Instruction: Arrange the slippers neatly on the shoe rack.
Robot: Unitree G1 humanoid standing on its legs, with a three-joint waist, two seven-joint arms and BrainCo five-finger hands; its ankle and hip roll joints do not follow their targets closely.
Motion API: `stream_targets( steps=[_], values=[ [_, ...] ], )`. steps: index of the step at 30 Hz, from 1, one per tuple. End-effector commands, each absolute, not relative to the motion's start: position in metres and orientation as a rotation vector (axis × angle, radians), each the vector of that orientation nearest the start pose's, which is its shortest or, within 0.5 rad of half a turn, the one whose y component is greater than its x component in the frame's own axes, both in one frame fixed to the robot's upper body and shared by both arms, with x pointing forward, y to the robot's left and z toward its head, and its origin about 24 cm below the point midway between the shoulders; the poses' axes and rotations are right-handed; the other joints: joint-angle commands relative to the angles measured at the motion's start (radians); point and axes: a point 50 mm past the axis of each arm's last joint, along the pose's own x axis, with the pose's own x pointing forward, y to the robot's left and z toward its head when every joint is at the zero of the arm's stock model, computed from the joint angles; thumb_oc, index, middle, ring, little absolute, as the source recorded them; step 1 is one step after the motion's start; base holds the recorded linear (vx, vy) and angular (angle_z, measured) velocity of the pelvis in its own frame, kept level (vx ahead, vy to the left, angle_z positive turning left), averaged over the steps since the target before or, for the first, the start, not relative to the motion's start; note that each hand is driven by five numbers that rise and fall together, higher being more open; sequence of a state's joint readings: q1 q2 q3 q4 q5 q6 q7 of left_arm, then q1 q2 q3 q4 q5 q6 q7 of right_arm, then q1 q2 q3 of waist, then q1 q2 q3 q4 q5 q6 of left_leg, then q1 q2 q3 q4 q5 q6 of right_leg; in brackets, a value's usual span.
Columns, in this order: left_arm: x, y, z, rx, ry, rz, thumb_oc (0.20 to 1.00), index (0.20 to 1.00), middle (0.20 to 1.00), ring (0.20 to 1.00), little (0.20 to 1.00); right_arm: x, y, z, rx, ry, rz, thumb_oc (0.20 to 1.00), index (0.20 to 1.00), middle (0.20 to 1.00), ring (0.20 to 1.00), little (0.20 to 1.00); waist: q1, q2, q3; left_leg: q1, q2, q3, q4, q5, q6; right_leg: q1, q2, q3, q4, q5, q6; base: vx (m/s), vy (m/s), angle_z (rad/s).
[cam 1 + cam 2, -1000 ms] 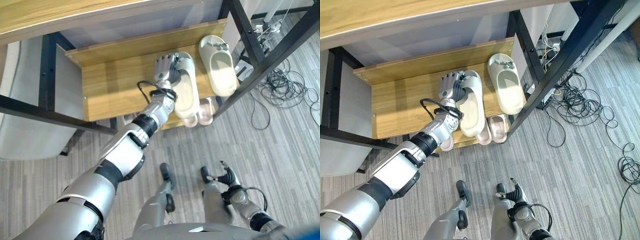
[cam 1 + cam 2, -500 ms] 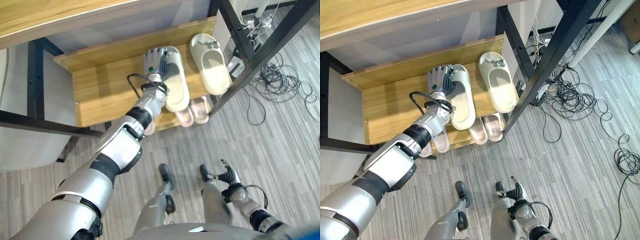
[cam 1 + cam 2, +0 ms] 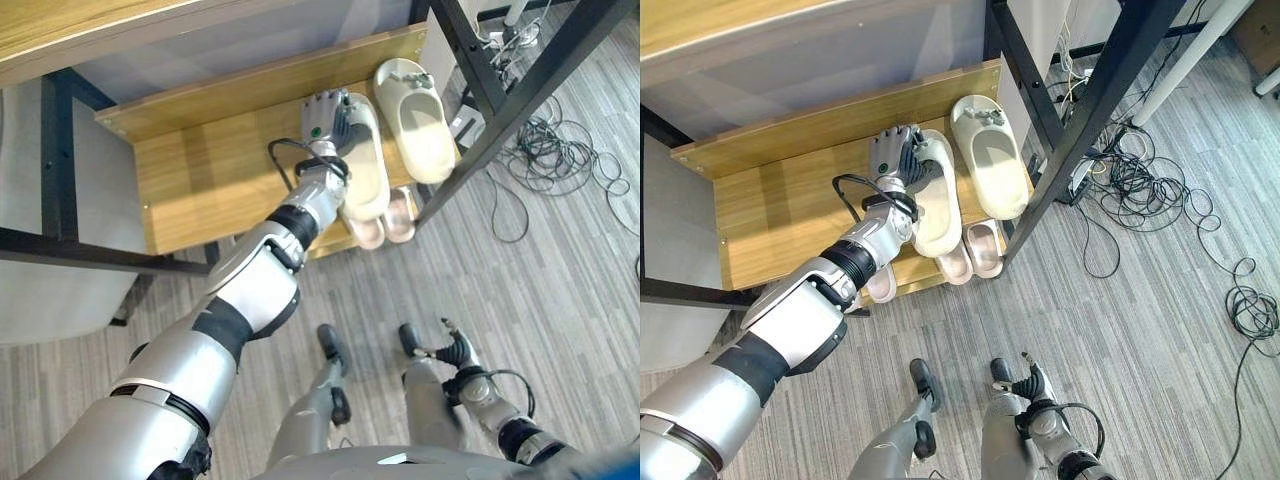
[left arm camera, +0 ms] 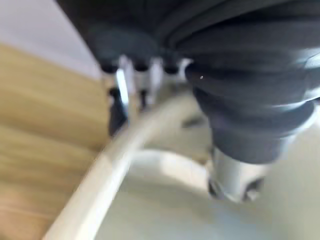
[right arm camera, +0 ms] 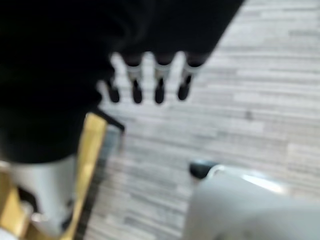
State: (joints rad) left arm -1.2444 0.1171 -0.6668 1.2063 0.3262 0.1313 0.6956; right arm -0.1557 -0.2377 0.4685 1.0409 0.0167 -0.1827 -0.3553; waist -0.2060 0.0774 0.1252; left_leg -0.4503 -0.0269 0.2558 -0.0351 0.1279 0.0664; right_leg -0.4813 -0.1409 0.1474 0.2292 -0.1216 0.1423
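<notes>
- While our left hand reaches onto the upper shelf of the shoe rack, we see its fingers curled over the side edge of a cream slipper, thumb inside, letting go of it.
- That slipper lies lengthwise near the shelf's right end, its heel at the front edge.
- Its mate, a second cream slipper, sits just beside it, closer to the right edge.
- Pink slippers rest on the lower shelf beneath.
- Our right hand hangs low over the floor, fingers straight and loosely spread.
</notes>
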Motion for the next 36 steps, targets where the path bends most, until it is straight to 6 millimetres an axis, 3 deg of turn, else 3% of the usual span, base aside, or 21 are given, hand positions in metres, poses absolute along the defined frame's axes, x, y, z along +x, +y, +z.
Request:
stream_targets(
  steps=[1, 9, 13, 14, 18, 22, 27, 30, 31, 33, 36],
  values=[
    [0.418, 0.078, 0.204, 1.059, -0.342, 0.365, 1.000, 1.000, 1.000, 1.000, 1.000, 0.197, -0.198, -0.115, -0.582, 0.643, -0.031, 1.000, 1.000, 1.000, 1.000, 1.000, -0.004, -0.002, 0.040, -0.021, 0.022, -0.090, 0.069, -0.096, -0.111, 0.072, -0.113, -0.079, -0.227, 0.207, 0.072, 0.00, 0.000, 0.00],
    [0.418, 0.068, 0.215, 0.841, -0.351, 0.331, 1.000, 1.000, 1.000, 1.000, 1.000, 0.191, -0.203, -0.120, -0.582, 0.694, -0.042, 1.000, 1.000, 1.000, 1.000, 1.000, 0.002, -0.010, 0.031, -0.015, 0.022, -0.096, 0.074, -0.096, -0.111, 0.079, -0.114, -0.086, -0.211, 0.193, 0.071, -0.01, 0.003, 0.06],
    [0.415, 0.050, 0.234, 0.481, -0.358, 0.228, 1.000, 1.000, 1.000, 1.000, 1.000, 0.182, -0.204, -0.127, -0.573, 0.770, -0.048, 1.000, 1.000, 1.000, 1.000, 1.000, 0.026, 0.004, -0.004, 0.010, 0.020, -0.102, 0.089, -0.107, -0.110, 0.120, -0.119, -0.103, -0.209, 0.183, 0.073, 0.03, 0.009, 0.11],
    [0.411, 0.041, 0.241, 0.461, -0.405, 0.189, 1.000, 1.000, 1.000, 1.000, 1.000, 0.181, -0.205, -0.128, -0.565, 0.784, -0.056, 1.000, 1.000, 1.000, 1.000, 1.000, 0.036, 0.012, -0.009, 0.015, 0.016, -0.108, 0.089, -0.107, -0.108, 0.130, -0.120, -0.108, -0.208, 0.181, 0.073, 0.01, 0.009, 0.12],
    [0.412, 0.046, 0.243, 0.553, -0.442, 0.187, 1.000, 1.000, 1.000, 1.000, 1.000, 0.178, -0.211, -0.129, -0.553, 0.813, -0.088, 1.000, 1.000, 1.000, 1.000, 1.000, 0.052, 0.018, -0.013, 0.027, 0.011, -0.118, 0.087, -0.105, -0.107, 0.147, -0.123, -0.115, -0.203, 0.176, 0.074, -0.01, 0.000, 0.10],
    [0.413, 0.053, 0.227, 0.534, -0.400, 0.154, 1.000, 1.000, 1.000, 1.000, 1.000, 0.170, -0.214, -0.133, -0.543, 0.852, -0.108, 1.000, 1.000, 1.000, 1.000, 1.000, 0.066, 0.021, -0.020, 0.044, 0.009, -0.124, 0.088, -0.109, -0.105, 0.166, -0.124, -0.124, -0.194, 0.165, 0.074, 0.01, -0.006, 0.07],
    [0.411, 0.079, 0.191, 0.617, -0.343, 0.164, 1.000, 1.000, 1.000, 1.000, 1.000, 0.167, -0.213, -0.135, -0.504, 0.872, -0.143, 1.000, 1.000, 1.000, 1.000, 1.000, 0.093, 0.023, -0.019, 0.058, 0.007, -0.131, 0.104, -0.119, -0.104, 0.191, -0.128, -0.142, -0.195, 0.160, 0.073, 0.00, -0.015, 0.12],
    [0.408, 0.101, 0.167, 0.689, -0.287, 0.183, 1.000, 1.000, 1.000, 1.000, 1.000, 0.169, -0.211, -0.135, -0.484, 0.869, -0.156, 1.000, 1.000, 1.000, 1.000, 1.000, 0.110, 0.022, -0.018, 0.062, 0.007, -0.134, 0.119, -0.129, -0.102, 0.203, -0.129, -0.148, -0.195, 0.157, 0.071, 0.01, -0.022, 0.12],
    [0.406, 0.122, 0.151, 0.735, -0.237, 0.207, 1.000, 1.000, 1.000, 1.000, 1.000, 0.168, -0.209, -0.135, -0.477, 0.873, -0.157, 1.000, 1.000, 1.000, 1.000, 1.000, 0.121, 0.022, -0.019, 0.063, 0.009, -0.132, 0.133, -0.138, -0.102, 0.214, -0.128, -0.152, -0.197, 0.153, 0.068, 0.01, -0.024, 0.16],
    [0.400, 0.142, 0.134, 0.764, -0.191, 0.239, 1.000, 1.000, 1.000, 1.000, 1.000, 0.166, -0.207, -0.137, -0.470, 0.878, -0.155, 1.000, 1.000, 1.000, 1.000, 1.000, 0.132, 0.021, -0.018, 0.066, 0.011, -0.133, 0.146, -0.146, -0.101, 0.224, -0.127, -0.155, -0.200, 0.150, 0.065, 0.01, -0.021, 0.12],
    [0.396, 0.148, 0.121, 0.812, -0.164, 0.235, 1.000, 1.000, 1.000, 1.000, 1.000, 0.165, -0.206, -0.137, -0.470, 0.880, -0.152, 1.000, 1.000, 1.000, 1.000, 1.000, 0.134, 0.019, -0.019, 0.071, 0.015, -0.132, 0.148, -0.149, -0.102, 0.229, -0.126, -0.155, -0.202, 0.148, 0.065, 0.00, 0.000, 0.00]
  ],
)
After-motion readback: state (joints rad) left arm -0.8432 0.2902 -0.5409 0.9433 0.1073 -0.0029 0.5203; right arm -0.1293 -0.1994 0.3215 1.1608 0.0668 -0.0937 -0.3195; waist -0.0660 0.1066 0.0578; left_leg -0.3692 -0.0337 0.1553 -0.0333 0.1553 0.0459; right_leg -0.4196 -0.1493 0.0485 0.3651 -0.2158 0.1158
